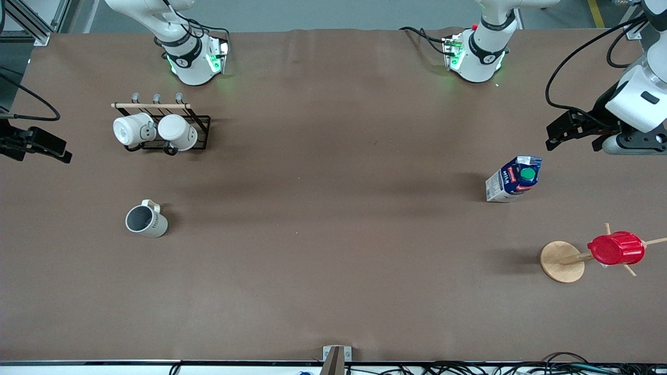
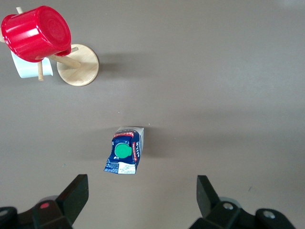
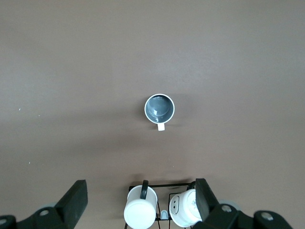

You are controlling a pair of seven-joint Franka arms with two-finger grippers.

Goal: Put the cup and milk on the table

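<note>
On the table (image 1: 333,260) stand grey-lined cup (image 1: 145,220) and green-capped milk (image 1: 513,178); both hands spread.

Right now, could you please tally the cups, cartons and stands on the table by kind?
Cream mug with grey inside: 1
White mugs on the black rack: 2
Red cup: 1
Light blue cup: 1
Milk carton: 1
Black rack: 1
Wooden stand: 1
Total: 8
</note>
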